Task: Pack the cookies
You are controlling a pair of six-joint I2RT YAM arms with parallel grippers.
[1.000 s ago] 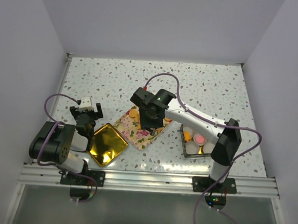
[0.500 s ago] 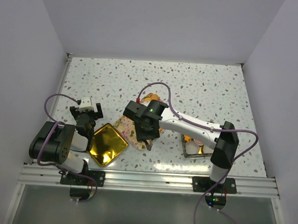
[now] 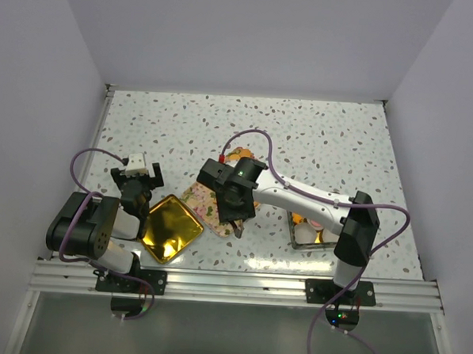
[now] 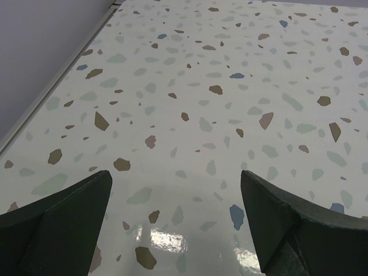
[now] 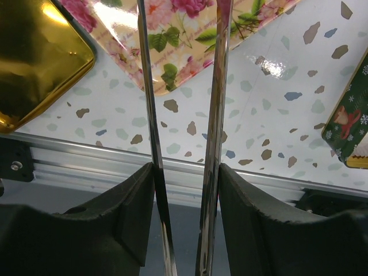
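Orange cookies (image 3: 238,154) lie at the far end of a floral tray (image 3: 197,197), just behind my right arm. My right gripper (image 3: 234,211) hangs over the tray's near right end and is part open around metal tongs (image 5: 216,86). Their two shiny blades run up between my fingers (image 5: 132,201) over the tray's floral corner (image 5: 184,34), with nothing between the blades. My left gripper (image 3: 139,181) is open and empty beside the gold tray (image 3: 169,227). Its wrist view shows only speckled tabletop between its fingers (image 4: 63,218).
A green tin (image 3: 306,232) holding white paper cups and something orange stands at the right, also seen in the right wrist view (image 5: 351,126). The gold tray (image 5: 34,57) lies left of the floral tray. The metal rail (image 5: 86,161) marks the table's near edge.
My right arm has swung left and nearer over the floral tray's near end, which uncovers the orange cookies at the tray's far end. In the last half second it barely moved. The left arm is still.
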